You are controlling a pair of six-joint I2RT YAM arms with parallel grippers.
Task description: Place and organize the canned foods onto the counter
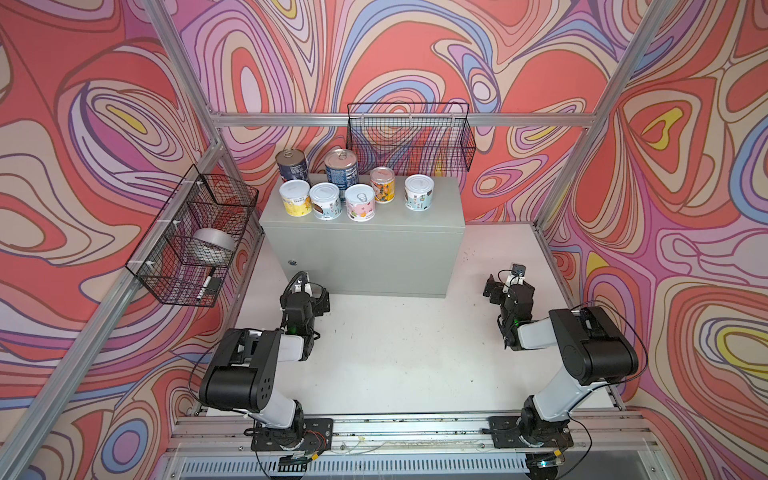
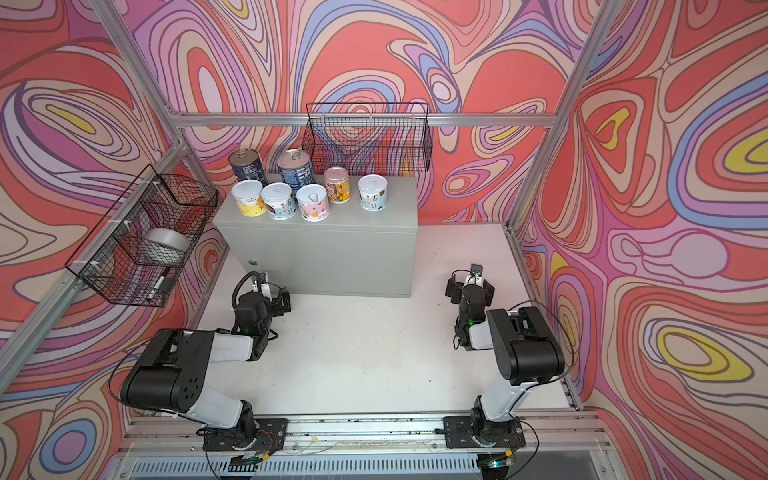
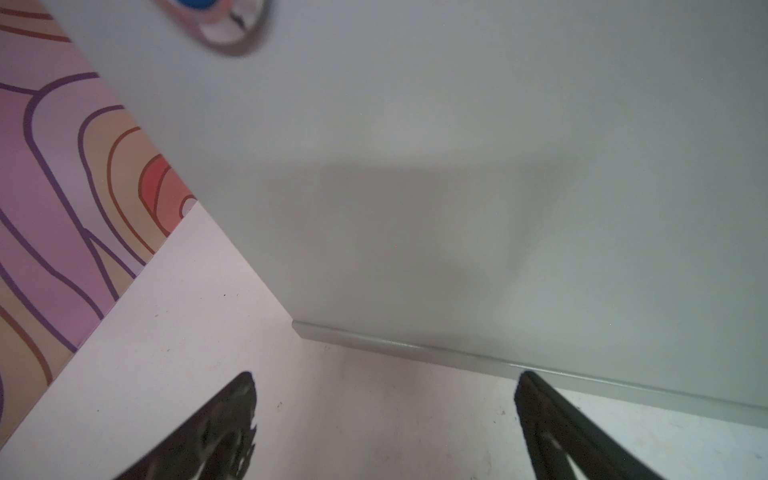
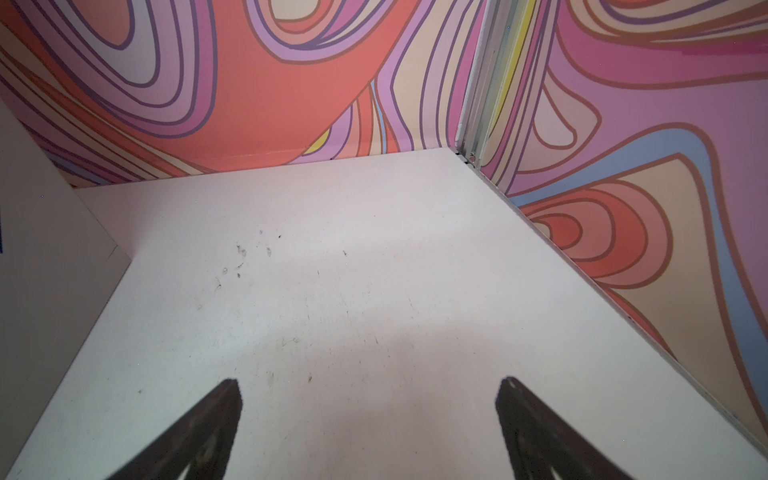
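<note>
Nearest to us is the metal rail (image 1: 415,428) that carries the two arm bases. From it both arms reach forward over the white tabletop (image 1: 395,353). The left gripper (image 3: 384,382) has its jaws wide apart with nothing between them, and it hangs low, just before the front wall of the counter (image 1: 365,249). The right gripper (image 4: 368,386) is also spread wide and empty, and it faces bare tabletop beside the right end of the counter.

The canned foods (image 1: 325,201) are all seven on the flat top of the counter, each one upright with its long axis vertical. Two tall dark-blue tins (image 1: 341,168) stand at the back and five short ones in front of them. So they lie above and beyond both claws, not at their level. Six tins crowd the left half, closest to the left arm. Only the pale tin (image 1: 419,192) stands apart toward the right.

We judge that the placing is done and only tidying may remain. For this the left arm must first rise above the edge of the top.
</note>
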